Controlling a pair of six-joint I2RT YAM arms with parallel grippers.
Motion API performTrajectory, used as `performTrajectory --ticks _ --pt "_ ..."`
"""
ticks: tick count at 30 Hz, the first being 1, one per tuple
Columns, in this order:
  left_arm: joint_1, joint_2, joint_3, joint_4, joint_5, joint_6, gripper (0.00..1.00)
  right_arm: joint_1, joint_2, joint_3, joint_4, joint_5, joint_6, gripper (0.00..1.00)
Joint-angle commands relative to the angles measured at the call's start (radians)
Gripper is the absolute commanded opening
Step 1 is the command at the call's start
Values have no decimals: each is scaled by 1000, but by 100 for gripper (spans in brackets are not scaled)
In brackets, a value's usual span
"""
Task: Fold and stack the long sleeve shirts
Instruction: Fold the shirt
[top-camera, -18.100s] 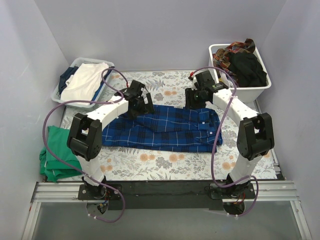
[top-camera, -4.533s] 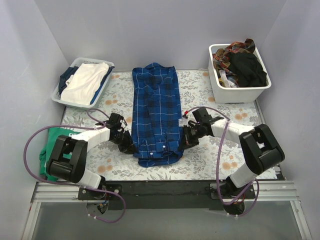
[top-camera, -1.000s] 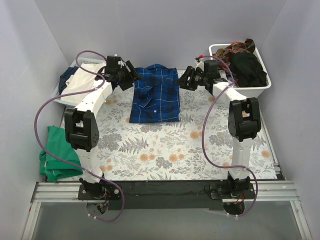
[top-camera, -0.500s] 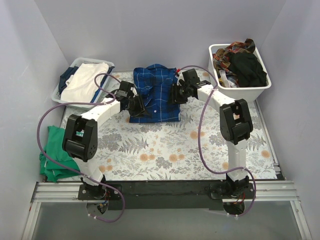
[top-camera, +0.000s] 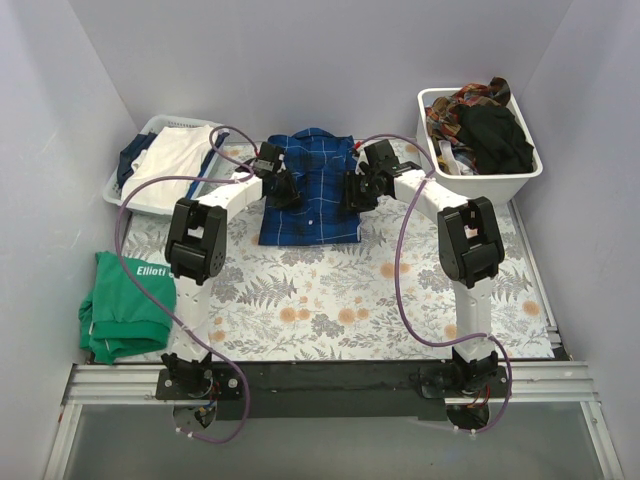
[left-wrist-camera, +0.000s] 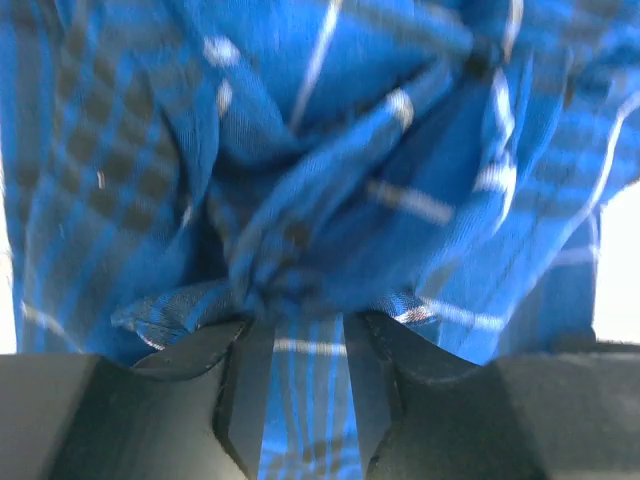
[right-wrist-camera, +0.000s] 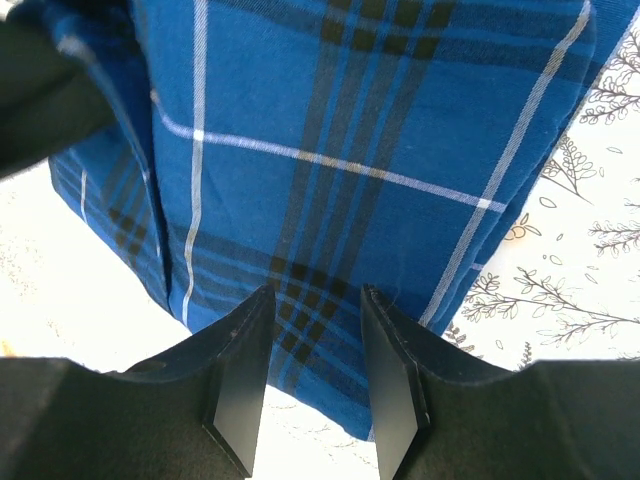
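Observation:
A dark blue plaid long sleeve shirt (top-camera: 310, 205) lies folded into a rectangle at the back middle of the floral table cloth (top-camera: 330, 290). My left gripper (top-camera: 283, 190) is at its left edge. In the left wrist view the plaid cloth (left-wrist-camera: 300, 150) bunches up at the tips of the left gripper (left-wrist-camera: 297, 320), which is part open and opening. My right gripper (top-camera: 355, 192) is at the shirt's right edge. In the right wrist view the shirt's folded edge (right-wrist-camera: 350, 120) lies between the narrowed jaws of the right gripper (right-wrist-camera: 317, 292).
A pale basket (top-camera: 125, 200) with white and dark folded clothes stands at the back left. A white bin (top-camera: 480, 185) heaped with dark and patterned clothes stands at the back right. A green garment (top-camera: 125, 310) lies at the left edge.
Both arms moved a little way along the shirt's two sides. Both sets of jaws narrowed. The left gripper then slid a little further back along the shirt's left edge.

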Motion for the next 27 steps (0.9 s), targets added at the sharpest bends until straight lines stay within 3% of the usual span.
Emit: performTrajectory --ticks 1,7,14,21,27 --pt "4 52 166 -10 -163 45 33 1 -26 45 -5 0 -8 48" --pt "4 106 313 19 -290 37 36 1 -29 40 -7 0 -2 47" --pt "4 43 274 105 -401 10 48 1 -23 39 -10 13 -2 48" --pt "6 -92 166 105 -383 -4 59 0 0 19 -85 69 -82 48" --pt "19 -215 94 65 -288 -13 68 35 -50 -161 -84 115 -114 48"
